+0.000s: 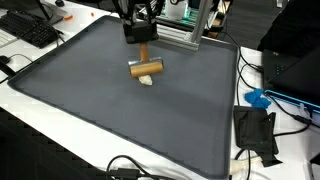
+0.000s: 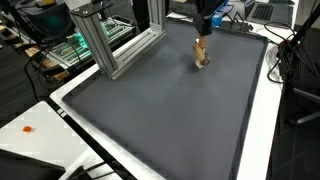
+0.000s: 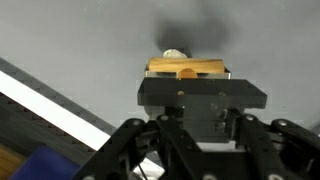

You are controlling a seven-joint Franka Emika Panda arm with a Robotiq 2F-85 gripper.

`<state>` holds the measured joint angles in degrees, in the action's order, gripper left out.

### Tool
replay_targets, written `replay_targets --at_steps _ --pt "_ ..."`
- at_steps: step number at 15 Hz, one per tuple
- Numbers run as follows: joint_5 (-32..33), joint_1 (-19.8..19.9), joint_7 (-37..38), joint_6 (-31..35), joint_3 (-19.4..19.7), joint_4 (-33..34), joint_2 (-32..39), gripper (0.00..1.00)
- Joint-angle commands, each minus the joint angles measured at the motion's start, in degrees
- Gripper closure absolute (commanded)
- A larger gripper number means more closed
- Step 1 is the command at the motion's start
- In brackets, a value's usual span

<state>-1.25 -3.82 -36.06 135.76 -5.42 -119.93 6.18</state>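
A wooden mallet-like piece (image 1: 146,68) is held just above the dark grey mat (image 1: 100,100) near its far edge. Its short cylinder head is just above the mat and its handle points straight up. My gripper (image 1: 141,38) is right above it, and its fingers appear shut on the top of the handle. A small whitish bit (image 1: 147,81) lies under the head. The wooden piece (image 2: 201,55) also shows under the gripper (image 2: 205,22) in an exterior view. In the wrist view the wooden piece (image 3: 187,70) and the whitish bit (image 3: 175,53) lie just past the gripper body, which hides the fingertips.
An aluminium frame (image 1: 185,32) stands at the mat's far edge, close to the gripper; it also shows in an exterior view (image 2: 110,45). A keyboard (image 1: 30,28), a blue object (image 1: 258,98), a black device (image 1: 255,130) and cables lie on the white table around the mat.
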Motion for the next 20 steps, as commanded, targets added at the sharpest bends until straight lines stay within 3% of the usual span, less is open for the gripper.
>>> replay_targets --at_steps 1,8,20 --pt "-0.3 0.6 -7.4 0.7 -0.8 0.9 1.7 0.77" --pt "-0.4 0.6 -13.8 0.3 -1.3 3.1 4.9 0.77" --pt "6.4 0.9 -6.7 -3.0 0.7 6.9 7.6 0.77"
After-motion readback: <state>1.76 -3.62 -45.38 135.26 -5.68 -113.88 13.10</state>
